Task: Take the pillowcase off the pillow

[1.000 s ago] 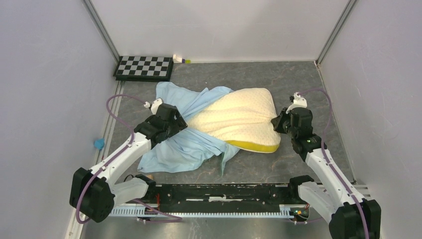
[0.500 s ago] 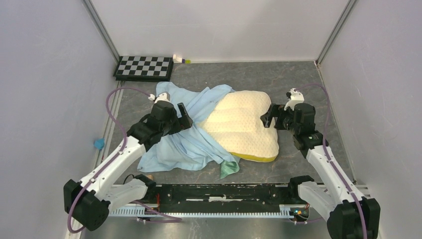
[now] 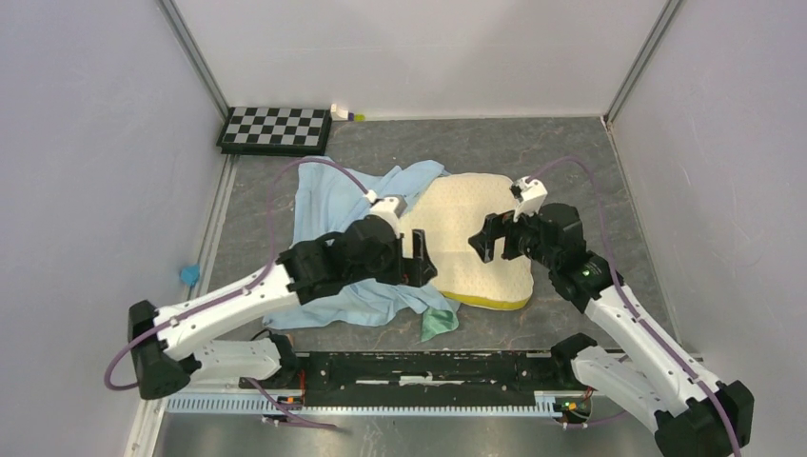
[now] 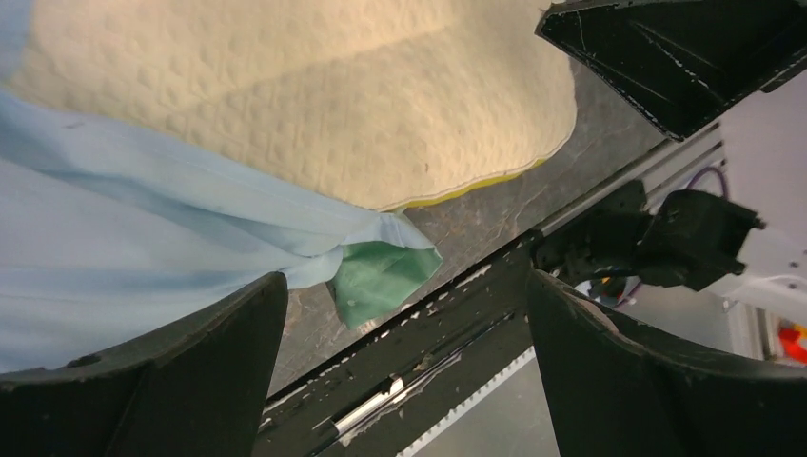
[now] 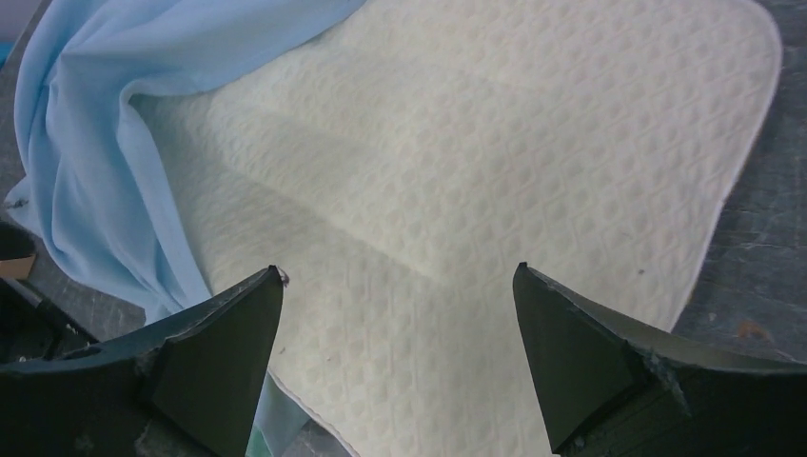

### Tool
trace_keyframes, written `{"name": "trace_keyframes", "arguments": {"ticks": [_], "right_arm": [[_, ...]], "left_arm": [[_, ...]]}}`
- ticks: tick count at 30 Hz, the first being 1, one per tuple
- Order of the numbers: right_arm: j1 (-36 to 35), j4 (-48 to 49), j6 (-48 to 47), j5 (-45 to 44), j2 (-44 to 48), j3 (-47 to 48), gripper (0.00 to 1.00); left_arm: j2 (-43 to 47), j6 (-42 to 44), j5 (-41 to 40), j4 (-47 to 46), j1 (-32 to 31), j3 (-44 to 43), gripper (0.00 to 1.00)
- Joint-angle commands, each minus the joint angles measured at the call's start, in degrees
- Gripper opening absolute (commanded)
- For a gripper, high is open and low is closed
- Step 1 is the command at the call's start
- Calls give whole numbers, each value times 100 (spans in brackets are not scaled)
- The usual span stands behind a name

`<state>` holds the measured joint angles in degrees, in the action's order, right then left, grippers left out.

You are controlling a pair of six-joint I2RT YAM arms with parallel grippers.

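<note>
Left gripper [image 3: 417,259] is held wide open and empty, high over the near left edge of the cream pillow [image 3: 457,214], where blue cloth meets the dimpled surface. To its left, the light-blue pillowcase [image 3: 328,195] is seen crumpled across the left half of the tabletop [image 3: 571,152], with its pale green flap [image 3: 439,322] poking out toward the front edge. The pillow is laid near the tabletop's middle and is almost wholly bared, with cloth draped only along its left side. Over its right part, the right gripper [image 3: 485,240] is likewise spread wide, with nothing gripped. Both are judged to be parted because the case is nearly off.
</note>
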<state>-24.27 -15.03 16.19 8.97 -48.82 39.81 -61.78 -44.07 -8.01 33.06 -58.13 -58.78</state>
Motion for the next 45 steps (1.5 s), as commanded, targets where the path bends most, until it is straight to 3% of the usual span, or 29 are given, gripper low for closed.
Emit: {"name": "trace_keyframes", "arguments": {"ticks": [1, 4, 7, 13, 18, 23, 27, 30, 32, 38, 43, 45], "right_arm": [[-395, 196, 10, 320, -50, -367, 96], [-582, 713, 242, 781, -180, -749, 96], [-715, 632, 180, 438, -468, -843, 97], [-928, -5, -117, -636, -688, -946, 98], [-1005, -243, 292, -1386, -858, -1142, 98], [-1005, -358, 491, -1989, -306, -1047, 98], [-999, -732, 527, -2402, 21, -708, 98], [-1000, -1087, 1000, -2345, -27, -606, 98], [-1001, -1359, 1577, -2460, -54, -651, 98], [-996, -1776, 3094, -3108, 450, -1129, 98], [-993, -1782, 3302, -3597, 849, -1398, 98], [-1001, -1674, 3255, -3373, 741, -1491, 98]], "left_arm": [[-653, -134, -199, -183, -469, -204, 100], [-1114, -169, -33, -641, -524, -70, 100], [-1467, -360, -148, -833, -440, 73, 100], [-1791, -1005, -1272, 83, -157, 127, 100], [-1504, -1612, -319, -682, 768, 1245, 100], [-1182, -1939, -515, -912, 1004, 1782, 98], [-1098, -1962, -562, -895, 1018, 1842, 88], [-935, -1984, -587, -968, 1023, 1934, 68], [-793, -2023, -661, -922, 1019, 1976, 60], [-295, -2049, -817, -652, 1015, 1975, 61], [-58, -2004, -932, -521, 1014, 1947, 60], [10, -2124, -1131, -337, 1014, 1937, 60]]}}
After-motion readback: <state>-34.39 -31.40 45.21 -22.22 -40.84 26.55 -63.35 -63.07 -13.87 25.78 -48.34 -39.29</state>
